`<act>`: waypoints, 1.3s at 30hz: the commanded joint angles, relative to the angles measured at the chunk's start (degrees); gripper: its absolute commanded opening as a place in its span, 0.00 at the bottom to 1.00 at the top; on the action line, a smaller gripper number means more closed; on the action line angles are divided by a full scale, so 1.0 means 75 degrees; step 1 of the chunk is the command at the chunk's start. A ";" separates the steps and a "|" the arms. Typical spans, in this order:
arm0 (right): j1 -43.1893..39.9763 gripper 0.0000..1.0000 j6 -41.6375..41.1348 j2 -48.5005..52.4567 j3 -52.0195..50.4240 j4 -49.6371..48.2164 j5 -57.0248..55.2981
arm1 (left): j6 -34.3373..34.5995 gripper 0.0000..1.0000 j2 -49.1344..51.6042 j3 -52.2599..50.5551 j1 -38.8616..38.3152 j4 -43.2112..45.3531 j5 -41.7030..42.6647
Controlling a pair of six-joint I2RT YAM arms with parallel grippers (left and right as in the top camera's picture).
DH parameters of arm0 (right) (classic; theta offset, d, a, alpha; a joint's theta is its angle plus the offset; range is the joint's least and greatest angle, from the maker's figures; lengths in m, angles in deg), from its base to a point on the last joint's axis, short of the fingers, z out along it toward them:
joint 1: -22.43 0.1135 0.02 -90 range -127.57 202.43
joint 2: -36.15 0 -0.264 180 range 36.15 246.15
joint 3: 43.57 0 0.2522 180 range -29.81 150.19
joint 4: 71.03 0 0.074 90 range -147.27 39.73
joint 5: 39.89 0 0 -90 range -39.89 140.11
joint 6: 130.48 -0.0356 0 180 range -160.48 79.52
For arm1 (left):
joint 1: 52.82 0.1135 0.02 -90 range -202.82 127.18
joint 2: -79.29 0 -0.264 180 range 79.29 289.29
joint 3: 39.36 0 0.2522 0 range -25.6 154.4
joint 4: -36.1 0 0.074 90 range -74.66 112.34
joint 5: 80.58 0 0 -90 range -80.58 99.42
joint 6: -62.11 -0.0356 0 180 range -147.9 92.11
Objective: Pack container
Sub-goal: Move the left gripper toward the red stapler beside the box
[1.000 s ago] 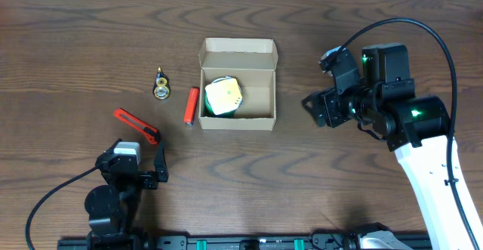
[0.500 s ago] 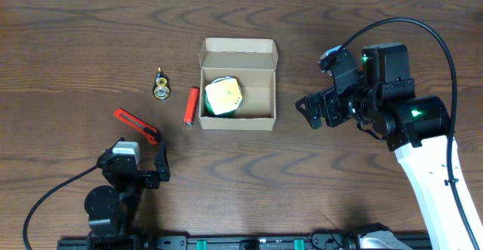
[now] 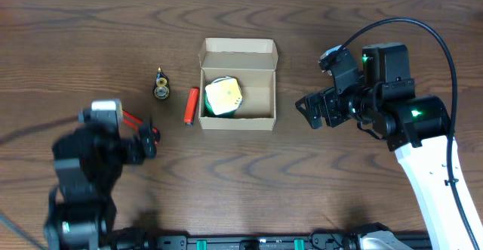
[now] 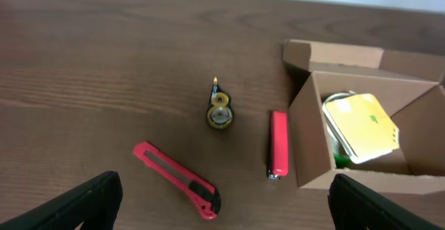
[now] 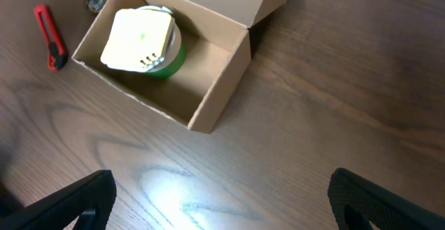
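The container is an open tan cardboard box at the table's middle, its flap lid folded back at the far side. Inside lies a green roll with a pale yellow top. The box also shows in the left wrist view and the right wrist view. A red box cutter, a short red tool and a small gold-and-black tape dispenser lie left of the box. My left gripper is open and empty, over the box cutter. My right gripper is open and empty, right of the box.
The short red tool lies close beside the box's left wall, with the tape dispenser further left. The right arm reaches in from the right. Bare wood lies between the box and the right gripper.
My left arm has lifted and swung forward from the front edge to over the box cutter, blurred in motion. My right gripper opened wider without moving from its place.
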 commanded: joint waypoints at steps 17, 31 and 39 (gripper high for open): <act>-0.0047 0.99 0.0087 -0.0102 0.0029 0.0006 0.0102 | -0.0076 0.95 0.3465 0.0769 -0.0379 0.0539 0.0851; -0.0047 0.99 0.0087 -0.0102 0.0029 0.0006 0.0102 | -0.0076 0.96 0.5301 0.0766 -0.2253 0.1276 -0.1215; -0.0047 0.99 0.0087 -0.0102 0.0029 0.0006 0.0102 | -0.0090 0.95 0.6164 0.0766 -0.2267 0.1699 -0.1166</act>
